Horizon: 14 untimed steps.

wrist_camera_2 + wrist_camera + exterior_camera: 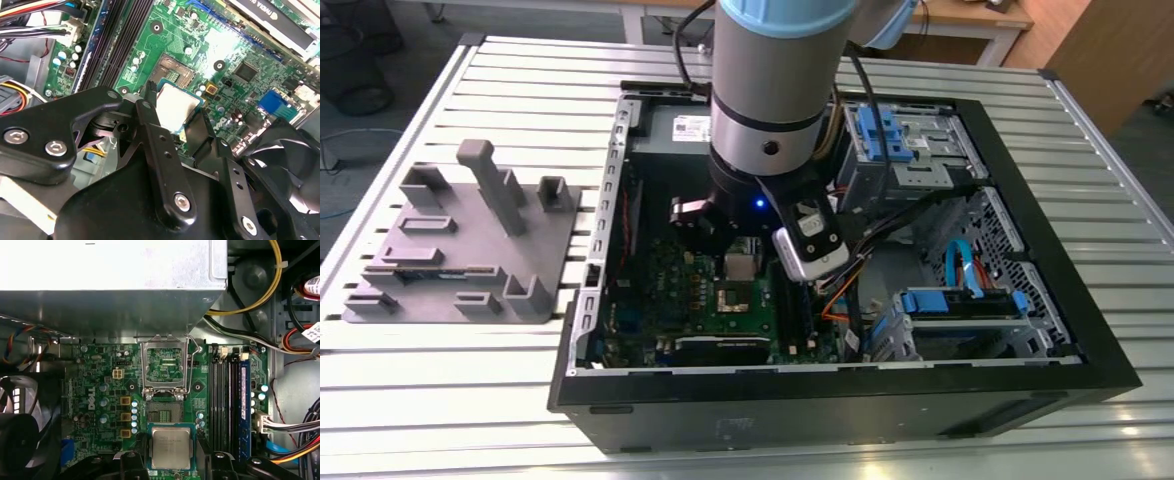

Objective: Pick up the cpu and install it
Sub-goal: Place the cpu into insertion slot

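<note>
**Gripped and nearly home**

We see the black two-fingered gripper [176,111] pinching the flat square cpu [171,447], shiny silver lid and pale rim, by opposite edges. The dark square socket [164,412] on the green circuit board [100,390] lies just beside it, edges roughly parallel, steel frame [145,365] raised.

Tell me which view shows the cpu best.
First wrist view: the cpu faces the camera, whole silver top visible. Second wrist view shows it obliquely, partly behind a finger. Exterior view: too small to tell.
</note>
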Each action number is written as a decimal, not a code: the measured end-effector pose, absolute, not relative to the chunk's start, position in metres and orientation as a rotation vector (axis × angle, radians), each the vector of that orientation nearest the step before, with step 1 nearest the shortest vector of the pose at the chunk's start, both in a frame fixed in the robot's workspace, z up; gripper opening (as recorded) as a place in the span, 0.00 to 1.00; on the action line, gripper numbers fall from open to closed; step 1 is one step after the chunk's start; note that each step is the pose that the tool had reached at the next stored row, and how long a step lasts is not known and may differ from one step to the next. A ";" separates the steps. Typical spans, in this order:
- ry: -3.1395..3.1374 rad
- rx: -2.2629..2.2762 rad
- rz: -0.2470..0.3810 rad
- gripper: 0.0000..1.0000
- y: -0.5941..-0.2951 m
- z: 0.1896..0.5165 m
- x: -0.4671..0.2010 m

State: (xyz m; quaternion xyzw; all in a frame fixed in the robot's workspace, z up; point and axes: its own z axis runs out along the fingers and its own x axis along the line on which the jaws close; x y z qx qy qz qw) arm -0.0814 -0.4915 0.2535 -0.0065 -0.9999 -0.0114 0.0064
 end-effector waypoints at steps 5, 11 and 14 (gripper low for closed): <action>-3.129 -0.020 -0.033 0.47 -0.492 0.252 -0.081; -3.129 -0.020 -0.034 0.47 -0.491 0.251 -0.081; -3.129 -0.020 -0.033 0.47 -0.491 0.248 -0.081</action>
